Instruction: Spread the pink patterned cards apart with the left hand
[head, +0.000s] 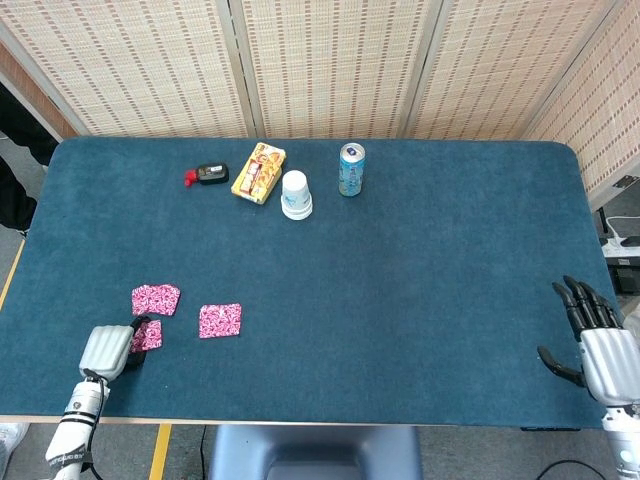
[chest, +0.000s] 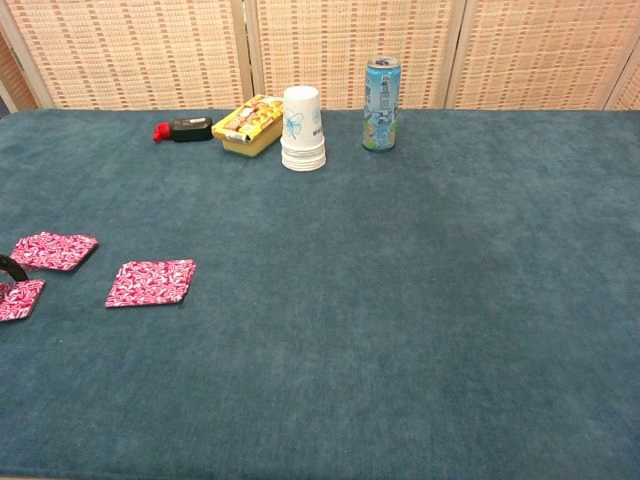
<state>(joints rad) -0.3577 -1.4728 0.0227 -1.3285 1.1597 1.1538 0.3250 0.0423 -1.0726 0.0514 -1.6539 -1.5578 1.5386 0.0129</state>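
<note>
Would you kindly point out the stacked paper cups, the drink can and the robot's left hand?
paper cups (head: 296, 193), head view, side of the stack
drink can (head: 351, 169), head view, its side
left hand (head: 106, 349), head view, back of the hand

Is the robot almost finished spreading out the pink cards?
Nearly. Three pink cards lie apart on the table: the far card, the right card and the near card. The left robot hand touches the near card. Left: let go of it. The right robot hand rests open.
</note>
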